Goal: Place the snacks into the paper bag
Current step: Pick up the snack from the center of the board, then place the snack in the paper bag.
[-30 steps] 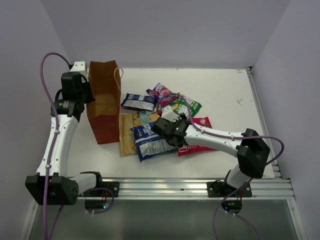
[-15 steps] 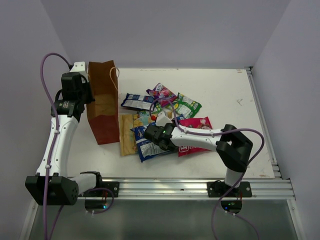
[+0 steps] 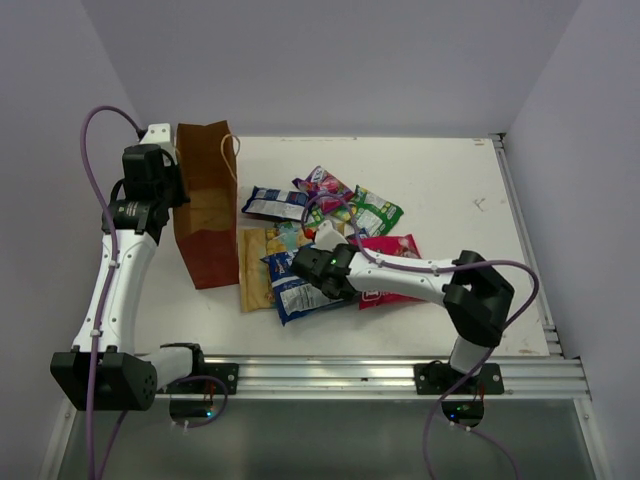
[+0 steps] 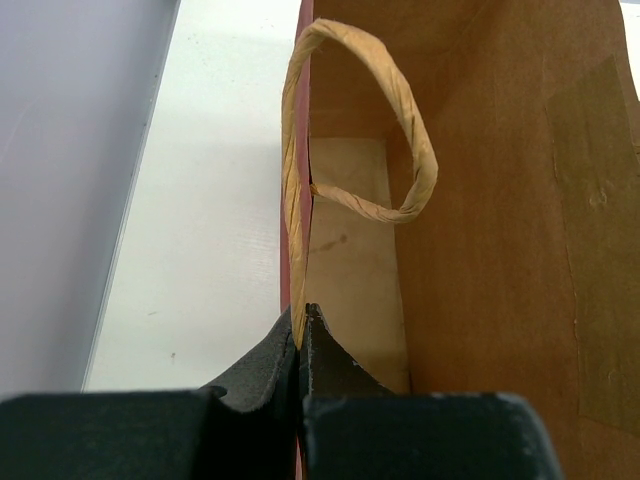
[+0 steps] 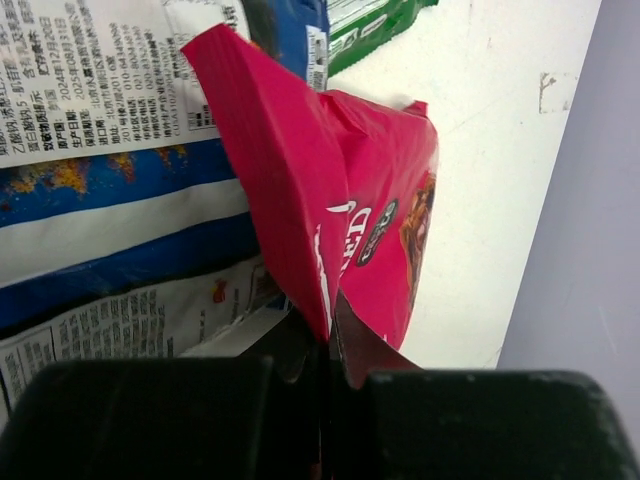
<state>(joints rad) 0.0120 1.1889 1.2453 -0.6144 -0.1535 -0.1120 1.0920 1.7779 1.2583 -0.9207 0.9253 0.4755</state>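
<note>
The paper bag point(image 3: 205, 215) stands upright at the left, brown with red sides. My left gripper point(image 3: 178, 192) is shut on its left rim beside a tan loop handle point(image 4: 400, 130); the jaws point(image 4: 302, 318) pinch the paper edge and the bag's inside point(image 4: 480, 200) shows. The snacks lie in a pile at mid-table. My right gripper point(image 3: 348, 288) is shut on the edge of the pink-red packet point(image 3: 395, 245), which rises from between the jaws point(image 5: 330, 325) as a lifted fold point(image 5: 350, 190). The blue-white packet point(image 3: 295, 290) lies right beside it point(image 5: 100, 200).
A tan-gold packet point(image 3: 255, 265) lies next to the bag's foot. Behind are a small dark blue packet point(image 3: 275, 203), a purple-pink one point(image 3: 322, 183) and a green one point(image 3: 375, 212). A metal rail point(image 3: 350, 372) runs along the near edge; walls close in on both sides.
My right gripper went from wide open to shut on the pink-red packet's edge. The left arm and the bag stayed still.
</note>
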